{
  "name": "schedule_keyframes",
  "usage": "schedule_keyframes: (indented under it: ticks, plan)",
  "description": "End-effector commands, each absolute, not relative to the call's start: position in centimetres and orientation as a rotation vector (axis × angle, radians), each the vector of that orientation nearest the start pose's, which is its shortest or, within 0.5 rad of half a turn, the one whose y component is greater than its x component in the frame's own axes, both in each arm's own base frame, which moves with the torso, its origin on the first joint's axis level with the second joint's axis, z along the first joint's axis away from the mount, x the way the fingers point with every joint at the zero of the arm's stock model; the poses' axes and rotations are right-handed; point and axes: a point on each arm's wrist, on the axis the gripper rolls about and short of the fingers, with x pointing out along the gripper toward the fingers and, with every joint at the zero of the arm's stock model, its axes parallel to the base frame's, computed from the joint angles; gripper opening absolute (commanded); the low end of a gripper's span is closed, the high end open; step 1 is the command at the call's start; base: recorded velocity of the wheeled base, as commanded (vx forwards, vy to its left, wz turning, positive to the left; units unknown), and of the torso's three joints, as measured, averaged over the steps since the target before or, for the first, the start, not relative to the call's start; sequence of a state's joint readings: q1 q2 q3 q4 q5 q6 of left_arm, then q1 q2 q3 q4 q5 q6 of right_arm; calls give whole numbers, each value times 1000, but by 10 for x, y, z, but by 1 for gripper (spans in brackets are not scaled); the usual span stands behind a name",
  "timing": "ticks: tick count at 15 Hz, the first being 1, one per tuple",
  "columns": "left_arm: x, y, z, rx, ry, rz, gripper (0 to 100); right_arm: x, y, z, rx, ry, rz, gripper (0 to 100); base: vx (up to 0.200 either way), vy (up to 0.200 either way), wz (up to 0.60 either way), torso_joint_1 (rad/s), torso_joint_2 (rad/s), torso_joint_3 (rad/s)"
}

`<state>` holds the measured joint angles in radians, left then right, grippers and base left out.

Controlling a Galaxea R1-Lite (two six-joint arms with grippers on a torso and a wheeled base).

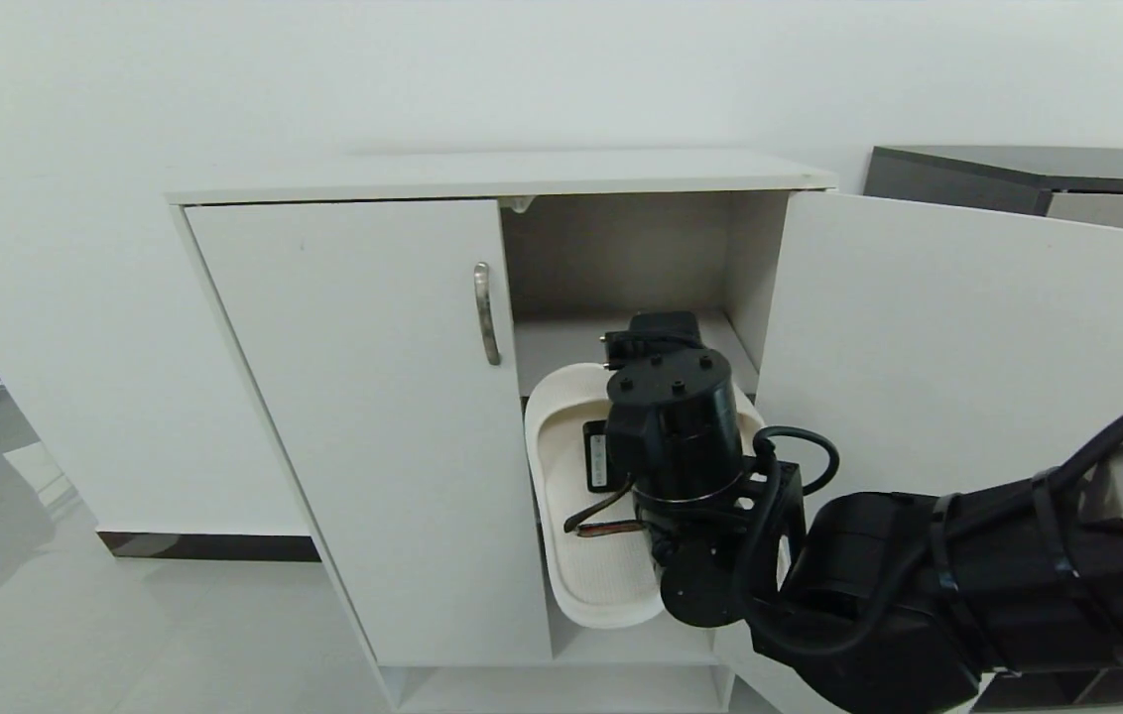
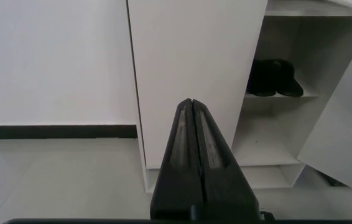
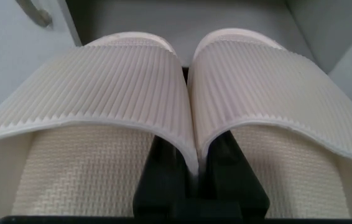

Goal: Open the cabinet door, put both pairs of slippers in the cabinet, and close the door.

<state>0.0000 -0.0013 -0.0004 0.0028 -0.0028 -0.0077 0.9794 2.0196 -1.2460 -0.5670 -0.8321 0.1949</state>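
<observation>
1. Right gripper (image 3: 191, 171), lower centre of the frame, clamps the cream slippers' (image 3: 114, 81) adjoining strap edges between its jaws.
2. The pair is centre frame, in the cabinet (image 1: 353, 416) opening.
3. Left gripper (image 2: 192, 109) has its jaws pressed together, empty.

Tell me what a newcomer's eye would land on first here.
First, the cream slippers, pinched together by their inner edges in the right gripper at the open right half of the white cabinet. Next, the open door, swung wide to the right while the left door stays shut. A dark pair sits on the shelf inside.
</observation>
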Motion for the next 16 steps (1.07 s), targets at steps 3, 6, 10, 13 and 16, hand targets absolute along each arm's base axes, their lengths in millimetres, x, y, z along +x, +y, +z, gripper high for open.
schedule_keyframes:
  ticks: [3, 6, 10, 13, 16]
  plan:
    - [-23, 0, 75, -9, 3, -3, 0, 246, 325, 186, 26, 147, 121, 0, 200, 0, 0, 4, 5, 2]
    - [-23, 0, 75, -11, 3, -3, 0, 254, 327, 181, 21, 151, 105, 0, 200, 0, 0, 2, 2, 2]
    - [-23, 0, 76, -14, 2, -3, 0, 278, 329, 170, 5, 154, 71, 0, 200, 0, 0, 2, 6, 5]
    - [-23, 0, 76, -14, 2, -2, 0, 295, 330, 170, 18, 138, 46, 0, 133, 0, 0, 2, 2, 3]
    - [-23, 0, 76, -14, 2, -2, 0, 306, 336, 174, 46, 113, 38, 0, 0, 0, 0, 0, 0, 0]
